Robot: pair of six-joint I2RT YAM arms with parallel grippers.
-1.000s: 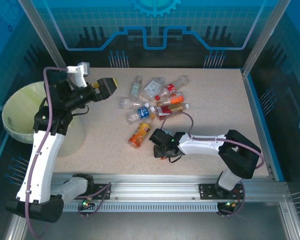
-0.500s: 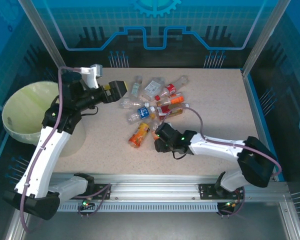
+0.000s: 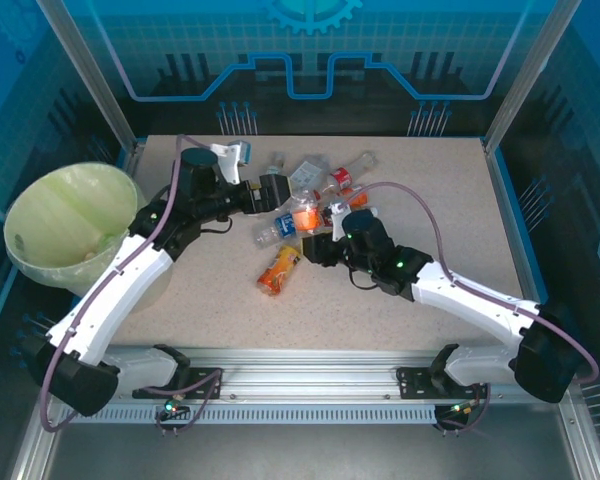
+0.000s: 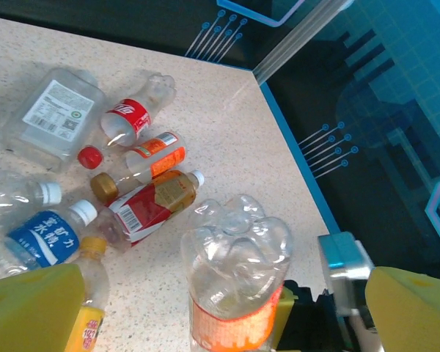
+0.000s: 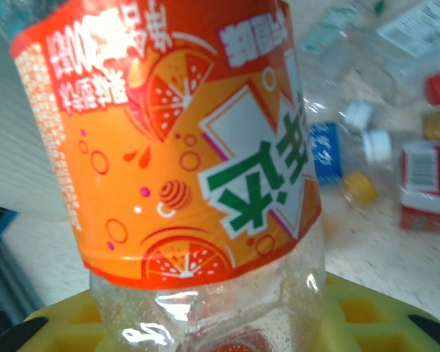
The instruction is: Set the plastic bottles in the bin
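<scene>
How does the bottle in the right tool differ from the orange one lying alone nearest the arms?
The held bottle is clamped in the right tool; the lone bottle lies flat on the table, ungripped. The held bottle is clear with an orange label band; the lone bottle looks orange along its length. Both are small, and outside the bin.

Left arm (image 3: 130,275) extended, left fingers (image 4: 29,308) spread wide, right fingers (image 5: 367,308) clamped on orange bottle (image 5: 191,147)
</scene>
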